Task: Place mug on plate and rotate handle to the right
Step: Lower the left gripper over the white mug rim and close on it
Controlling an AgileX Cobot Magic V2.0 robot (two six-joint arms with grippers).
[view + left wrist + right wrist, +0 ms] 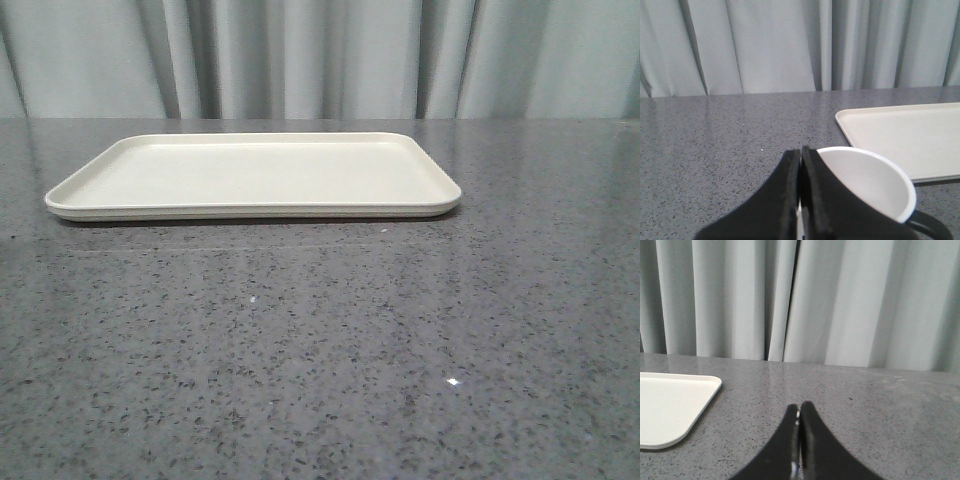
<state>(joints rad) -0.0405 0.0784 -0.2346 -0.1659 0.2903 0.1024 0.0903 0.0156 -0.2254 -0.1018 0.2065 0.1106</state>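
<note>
A grey speckled table is seen across the front view, backed by a pale curtain; the plate is laid flat on the table toward the curtain side, and nothing is seen resting on it; neither arm nor the mug is caught in the front view.

In the left wrist view the mug is seen standing on the table just beside the plate's near corner, off its rim, with the mouth upward; part of the black handle is shown on the same side as the plate; the left gripper is held right at the mug's rim, its fingers pressed together with nothing between them.

In the right wrist view the right gripper is likewise closed on nothing, above bare table, well apart from the plate's far end.
</note>
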